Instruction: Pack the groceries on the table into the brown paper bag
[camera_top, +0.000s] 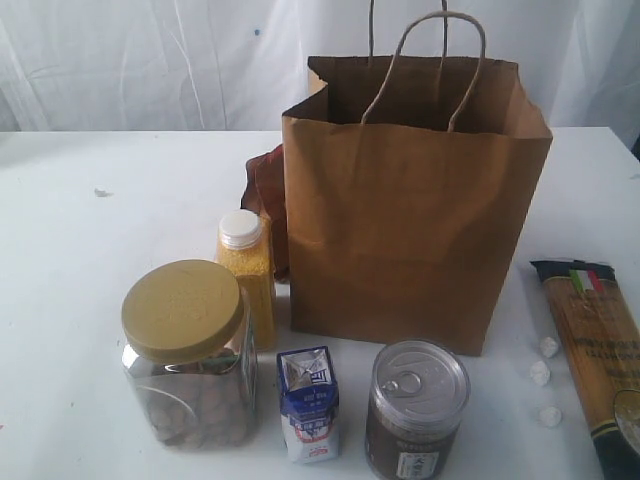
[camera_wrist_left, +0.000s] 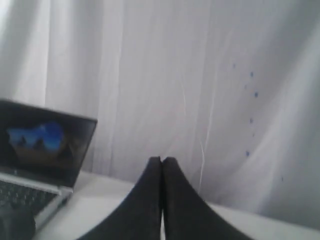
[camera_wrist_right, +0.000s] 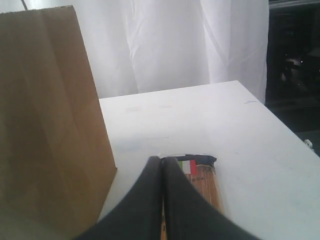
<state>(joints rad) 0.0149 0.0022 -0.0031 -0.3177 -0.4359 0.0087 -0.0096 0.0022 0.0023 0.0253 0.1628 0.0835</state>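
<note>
six groceries sit on the white table (camera_top: 70, 230) in the exterior view. lower left: clear yellow-lidded jar (camera_top: 187, 352), upright. just behind and right of it is the yellow-grain bottle with white cap (camera_top: 248, 280), upright, close to the bag's lower left corner. behind the bottle, left of centre, the brown labelled pouch (camera_top: 262, 190) pokes out from behind the bag, mostly hidden. bottom centre: small blue-white carton (camera_top: 308, 402), upright, between the jar and the pull-tab can (camera_top: 416, 410), which stands in front of the bag. the brown paper bag (camera_top: 412, 235) stands open from centre to upper right, handles up. three small white lumps (camera_top: 543, 378) lie right of the bag's base. the long spaghetti packet (camera_top: 596, 350) lies flat at the right edge, cut off at the bottom corner. left wrist view: left gripper (camera_wrist_left: 161, 161) fingers pressed together, nothing between, facing a white curtain (camera_wrist_left: 175, 75), open laptop (camera_wrist_left: 40, 155) nearby. right wrist view: right gripper (camera_wrist_right: 161, 160) fingers also tight together, empty, the packet's flag-marked end just past the tips, bag wall beside.
</note>
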